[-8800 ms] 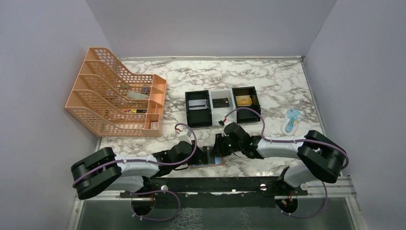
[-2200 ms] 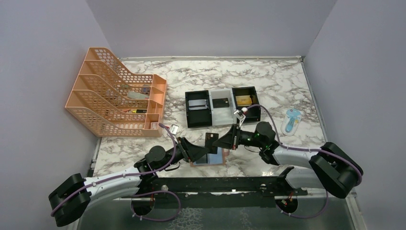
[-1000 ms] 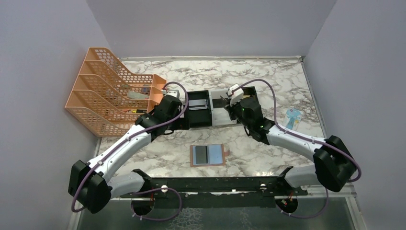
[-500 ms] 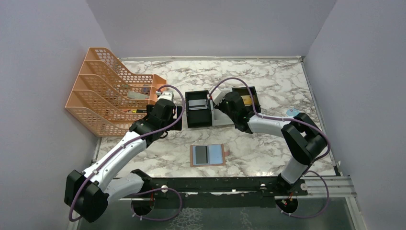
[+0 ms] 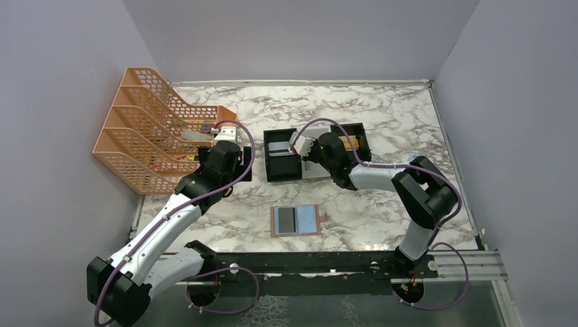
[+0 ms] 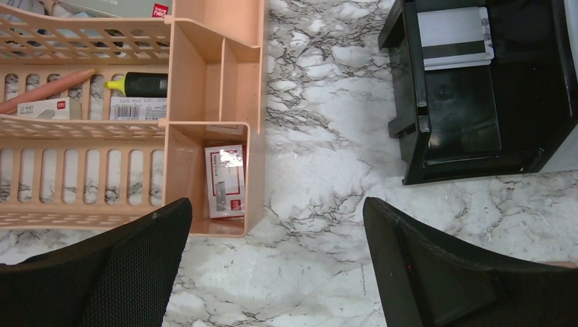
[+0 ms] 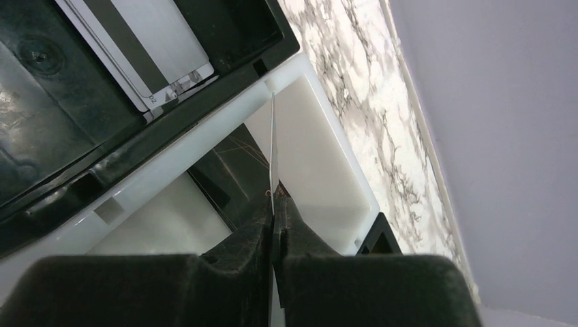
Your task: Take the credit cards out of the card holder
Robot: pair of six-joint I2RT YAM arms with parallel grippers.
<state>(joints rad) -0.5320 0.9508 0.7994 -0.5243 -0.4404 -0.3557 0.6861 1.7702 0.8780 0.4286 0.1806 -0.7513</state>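
Observation:
The card holder (image 5: 296,233) lies open on the marble near the front, a dark rectangle (image 5: 286,219) on its left half and light-blue lining on the right. My right gripper (image 5: 308,158) (image 7: 276,204) is shut on a thin credit card (image 7: 272,136) seen edge-on, held upright over the white middle compartment (image 7: 310,146) of the tray. A black card (image 7: 228,174) lies in that compartment. A silver striped card (image 6: 453,37) (image 7: 146,51) lies in the left black compartment. My left gripper (image 5: 240,169) (image 6: 276,231) hangs open and empty between the rack and the tray.
An orange mesh rack (image 5: 163,136) (image 6: 211,68) holding stationery stands at the left, close to my left gripper. The three-compartment tray (image 5: 281,170) sits mid-table, a gold card (image 5: 347,142) in its right compartment. A blue-and-white packet (image 5: 416,170) lies at the right. Walls close in three sides.
Both arms have left the card holder, the right one for the tray. In the last second my left gripper drew back toward the rack, open, and my right gripper shifted left over the white compartment with its card.

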